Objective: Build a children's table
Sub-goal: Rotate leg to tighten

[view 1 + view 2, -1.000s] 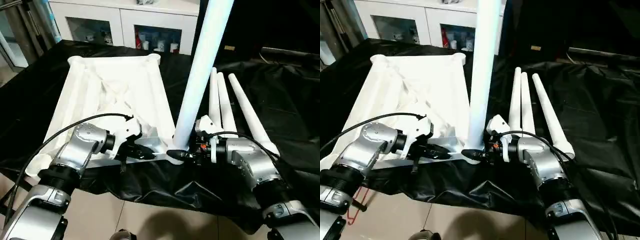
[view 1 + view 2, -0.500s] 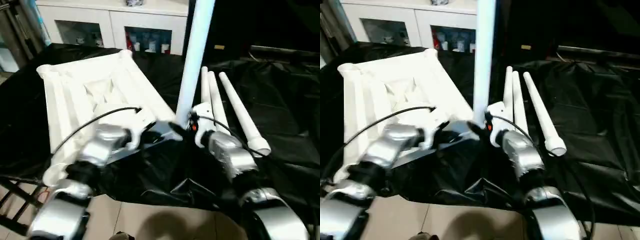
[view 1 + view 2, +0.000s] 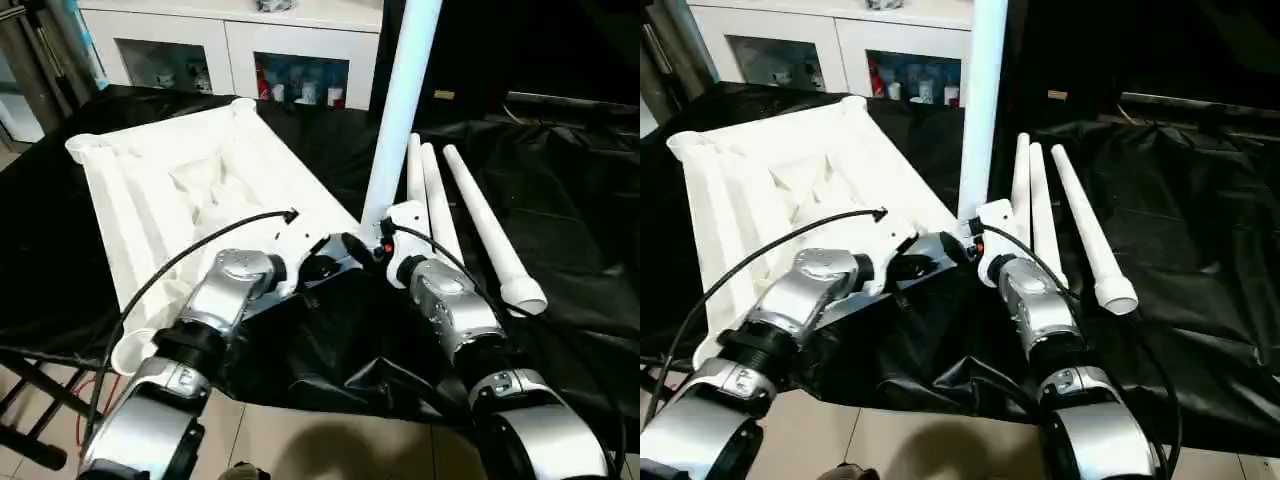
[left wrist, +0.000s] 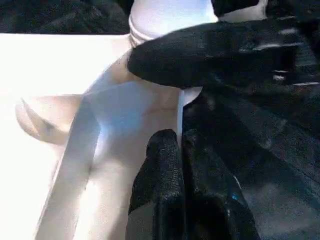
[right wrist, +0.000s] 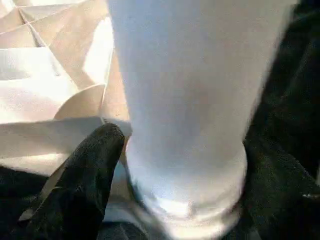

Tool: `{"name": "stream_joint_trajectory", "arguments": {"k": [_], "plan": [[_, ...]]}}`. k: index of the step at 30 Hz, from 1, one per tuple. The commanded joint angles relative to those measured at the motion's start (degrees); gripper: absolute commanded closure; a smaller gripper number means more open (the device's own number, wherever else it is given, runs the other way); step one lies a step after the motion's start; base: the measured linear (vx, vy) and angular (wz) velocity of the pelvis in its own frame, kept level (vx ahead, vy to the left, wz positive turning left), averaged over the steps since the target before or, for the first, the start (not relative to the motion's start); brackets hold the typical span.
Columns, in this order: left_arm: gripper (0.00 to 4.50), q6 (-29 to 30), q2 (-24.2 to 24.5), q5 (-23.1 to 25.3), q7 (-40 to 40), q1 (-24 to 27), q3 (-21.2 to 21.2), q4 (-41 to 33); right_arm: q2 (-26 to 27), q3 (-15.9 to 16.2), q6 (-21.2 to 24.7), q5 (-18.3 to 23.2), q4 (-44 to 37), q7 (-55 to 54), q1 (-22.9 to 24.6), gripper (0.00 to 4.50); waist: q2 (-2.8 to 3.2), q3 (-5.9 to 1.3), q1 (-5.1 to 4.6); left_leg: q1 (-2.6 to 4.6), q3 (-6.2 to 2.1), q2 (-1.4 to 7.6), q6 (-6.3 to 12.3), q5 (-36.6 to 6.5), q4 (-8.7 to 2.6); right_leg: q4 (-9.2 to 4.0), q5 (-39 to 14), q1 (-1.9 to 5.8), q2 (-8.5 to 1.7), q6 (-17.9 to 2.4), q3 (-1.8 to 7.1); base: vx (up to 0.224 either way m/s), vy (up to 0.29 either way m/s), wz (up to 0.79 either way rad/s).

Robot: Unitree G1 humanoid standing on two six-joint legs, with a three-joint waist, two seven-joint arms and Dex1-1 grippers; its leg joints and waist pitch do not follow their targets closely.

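The white table top lies ribbed underside up on the black sheet, on the left of the scene, its far corner sockets toward the glass-door cabinet. Its near edge runs behind the left forearm, so that corner is partly covered. The left gripper has its two black fingers closed on the white rim of the table top near the corner; the thin rim is between them.

At the centre, one white leg stands upright in the near corner socket, and its upper end is cut off by the top of the picture. The right gripper sits at the foot of this leg. In its wrist view one black finger lies against the socket collar on one side, and dark at the other edge may be the second finger; the fingers stand apart around the leg's base, though whether they actually squeeze it cannot be told.

On the right, three more legs lie side by side on the sheet, touching or nearly so.
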Motion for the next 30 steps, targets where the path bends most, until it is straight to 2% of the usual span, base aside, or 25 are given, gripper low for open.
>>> {"name": "stream_joint_trajectory", "arguments": {"k": [1, 3, 4, 5, 6, 8, 9, 11, 12, 14, 16, 17, 19, 24, 25, 26, 27, 28, 29, 30], "plan": [[4.5, -4.7, -2.1, -0.9, 4.6, -3.1, 2.1, 0.1, 0.6, 1.7, 0.9, -0.3, -4.1, 1.7, 1.3, 0.86, 0.03, -4.2, -0.06, 1.56, -1.32, 2.29, 2.52, -10.1, -3.51, -3.99, -3.6, 2.78, -4.4, -12.3, 2.31, 0.0, 0.0, 0.0], [4.5, -6.3, -2.5, -1.1, 7.0, -3.9, 3.1, 1.3, -0.2, 1.4, 1.7, -0.3, -7.3, 1.7, 2.4, 0.86, -0.15, -4.41, -0.07, 1.41, -1.37, 2.19, 3.15, -8.8, -3.33, -3.67, -1.7, 2.99, -4.52, -12.7, 2.27, 0.0, 0.0, 0.0], [4.5, -7.6, -2.9, -1.4, 9.4, -4.7, 4.4, 2.2, -1.3, 1.6, 2.7, -0.7, -11.4, 1.8, 3.8, 0.86, 0.19, -4.45, -0.06, 1.28, -1.43, 2.11, 3.56, -8.1, -3.23, -3.58, -0.6, 3.16, -4.45, -12.7, 2.25, 0.0, 0.0, 0.0], [4.5, -8.1, -3.0, -1.6, 10.5, -5.1, 5.0, 2.5, -1.8, 1.7, 3.3, -0.9, -13.6, 1.8, 4.6, 0.86, -0.13, -4.61, -0.07, 1.21, -1.41, 2.04, 4.28, -6.9, -3.02, -3.38, 2.0, 3.31, -4.33, -12.5, 2.25, 0.0, 0.0, 0.0], [4.5, -8.3, -3.0, -1.6, 10.6, -5.2, 5.1, 2.6, -2.0, 1.8, 3.6, -0.9, -14.4, 1.8, 4.8, 0.86, -0.18, -4.84, -0.16, 1.07, -1.55, 2.09, 4.71, -5.7, -2.98, -2.99, 3.7, 3.48, -4.4, -12.7, 2.19, 0.0, 0.0, 0.0], [4.06, -8.7, -2.5, -1.5, 10.9, -5.2, 5.2, 2.0, -2.7, 2.1, 5.5, -0.3, -18.5, 2.7, 6.1, 0.78, -0.12, -4.97, -0.42, 1.04, -1.42, 2.02, 6.87, -3.9, -2.6, -2.74, 7.7, 3.21, -4.33, -14.0, 2.13, 0.0, 0.0, 0.0], [4.06, -8.8, -1.7, -1.5, 10.3, -4.7, 5.2, 0.9, -3.5, 3.0, 7.3, 0.2, -22.5, 4.0, 7.6, 0.78, -0.04, -4.85, -0.43, 0.96, -1.43, 2.0, 7.22, -3.9, -2.61, -2.78, 7.6, 3.17, -4.32, -14.2, 2.11, 0.0, 0.0, 0.0], [3.83, -9.2, -1.2, -1.3, 10.7, -4.5, 5.1, 0.5, -3.9, 3.6, 8.7, 0.5, -25.1, 4.6, 8.6, 0.78, 0.03, -4.78, -0.14, 1.09, -1.46, 2.29, 7.57, -4.5, -2.67, -2.87, 6.9, 3.11, -4.46, -14.5, 2.1, 0.0, 0.0, 0.0], [3.73, -9.0, 0.2, -0.5, 12.5, -4.1, 5.4, -0.5, -4.3, 4.2, 10.9, 1.2, -27.8, 5.9, 9.6, 0.78, -0.23, -4.66, -0.27, 1.17, -1.39, 2.31, 7.25, -5.6, -2.74, -3.04, 5.1, 2.97, -4.31, -14.6, 2.04, 0.0, 0.0, 0.0], [3.57, -8.9, 1.1, 0.1, 13.6, -3.8, 5.7, -1.2, -4.7, 4.7, 12.4, 1.6, -29.7, 6.7, 10.3, 0.78, -0.02, -4.21, -0.3, 1.35, -1.45, 2.43, 5.8, -8.5, -3.11, -3.56, -0.6, 2.81, -4.31, -13.7, 2.07, 0.0, 0.0, 0.0], [3.57, -7.5, 3.0, 1.0, 14.8, -3.4, 6.5, -2.7, -5.2, 5.7, 14.3, 1.6, -31.4, 8.0, 11.1, 0.78, -0.05, -4.15, -0.31, 1.5, -1.45, 2.4, 4.66, -9.7, -3.15, -3.81, -3.3, 2.72, -4.25, -13.1, 2.12, 0.0, 0.0, 0.0], [3.57, -5.3, 5.9, 2.1, 14.3, -2.3, 6.8, -5.4, -5.8, 7.2, 16.0, 1.2, -32.4, 9.5, 11.9, 0.78, -0.15, -4.05, -0.36, 1.48, -1.56, 2.51, 3.46, -10.3, -3.42, -3.92, -5.7, 2.65, -4.31, -12.5, 2.12, 0.0, 0.0, 0.0], [3.57, -3.3, 8.7, 3.5, 12.8, -0.6, 6.3, -8.8, -5.8, 8.4, 17.3, 0.6, -32.5, 10.0, 12.3, 0.78, -0.21, -3.97, -0.48, 1.54, -1.58, 2.56, 2.5, -11.1, -3.51, -3.93, -6.9, 2.41, -4.27, -11.9, 2.19, 0.0, 0.0, 0.0], [3.57, 5.9, 16.1, 7.9, 9.4, 4.2, 5.1, -20.3, -5.3, 9.8, 20.3, -0.4, -31.8, 9.2, 12.3, 0.78, 0.32, -3.94, -0.54, 1.68, -1.59, 2.64, 0.76, -10.8, -3.66, -3.73, -7.3, 2.0, -4.26, -11.5, 2.33, 0.0, 0.0, 0.0], [3.57, 8.5, 18.3, 9.3, 8.9, 5.4, 4.3, -23.0, -5.3, 10.1, 21.1, -0.6, -31.8, 9.1, 12.2, 0.78, 0.5, -3.94, -0.39, 1.96, -1.58, 2.74, 0.25, -11.5, -3.71, -3.77, -7.7, 1.77, -4.27, -11.3, 2.38, 0.0, 0.0, 0.0], [3.57, 10.1, 20.1, 10.7, 8.3, 6.2, 3.6, -24.9, -5.1, 10.2, 21.8, -0.5, -31.5, 9.1, 12.1, 0.78, 0.53, -3.86, -0.4, 1.82, -1.55, 2.62, -0.07, -11.6, -3.78, -3.75, -7.4, 1.76, -4.08, -11.0, 2.38, 0.0, 0.0, 0.0], [3.57, 10.1, 20.1, 10.7, 8.3, 6.2, 3.6, -24.9, -5.1, 10.2, 21.8, -0.5, -31.5, 9.1, 12.1, 0.78, 0.4, -3.85, -0.27, 1.98, -1.49, 2.6, -0.27, -11.8, -3.75, -3.84, -7.5, 1.67, -4.09, -10.9, 2.41, 0.0, 0.0, 0.0], [3.57, 11.8, 21.7, 11.8, 8.0, 7.0, 3.3, -26.6, -5.0, 10.5, 22.3, -0.5, -31.1, 9.2, 11.8, 0.78, 0.33, -3.86, -0.27, 1.74, -1.66, 2.67, -0.5, -11.7, -3.92, -3.6, -7.2, 1.92, -4.23, -10.8, 2.43, 0.0, 0.0, 0.0], [3.57, 13.8, 23.0, 13.0, 7.8, 7.7, 3.0, -28.1, -5.0, 10.8, 22.4, -0.6, -30.4, 9.4, 11.5, 0.78, 0.51, -3.93, -0.18, 1.89, -1.62, 2.65, -0.79, -11.5, -3.86, -3.55, -6.9, 1.78, -4.21, -10.6, 2.4, 0.0, 0.0, 0.0], [3.57, 16.5, 25.0, 14.7, 6.8, 8.6, 2.3, -30.6, -4.8, 11.3, 22.4, -0.7, -29.5, 9.7, 11.0, 0.78, 0.28, -3.87, -0.29, 1.76, -1.57, 2.52, -0.75, -11.2, -3.84, -3.56, -6.6, 1.8, -4.11, -10.6, 2.42, 0.0, 0.0, 0.0]]}}
